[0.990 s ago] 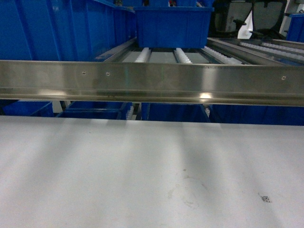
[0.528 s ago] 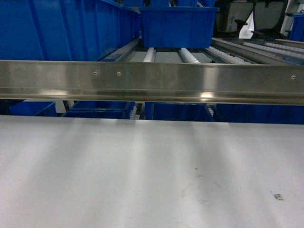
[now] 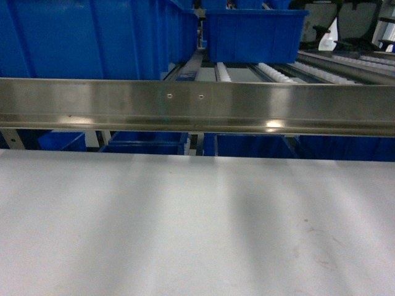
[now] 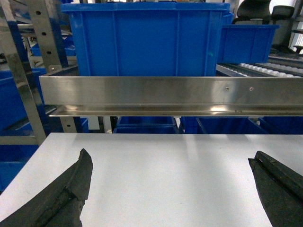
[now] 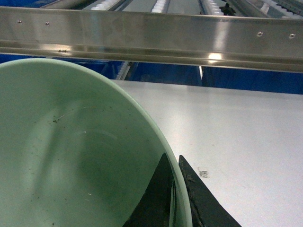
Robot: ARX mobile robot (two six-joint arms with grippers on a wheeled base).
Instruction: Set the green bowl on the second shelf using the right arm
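The pale green bowl (image 5: 71, 156) fills the left of the right wrist view. My right gripper (image 5: 173, 159) is shut on its rim, one finger inside the bowl and one outside, and holds it above the white table. The second shelf (image 5: 151, 35) shows as a shiny steel front rail with small screws and white roller tracks behind it, just beyond the bowl. The same second shelf rail crosses the head view (image 3: 197, 102) and the left wrist view (image 4: 165, 94). My left gripper (image 4: 171, 155) is open over the table, with nothing between its fingers. Neither gripper nor the bowl shows in the head view.
Large blue bins (image 3: 92, 37) stand on the shelf's left part, and a smaller blue bin (image 3: 253, 34) sits further back on the rollers. More blue bins (image 4: 147, 125) sit under the rail. The white tabletop (image 3: 197, 228) runs up to the rack. A perforated steel upright (image 4: 21, 85) stands at the left.
In the head view the whole scene has slid to the right: the rail's screws and the blue bins moved rightward, and the small mark on the table left the view.
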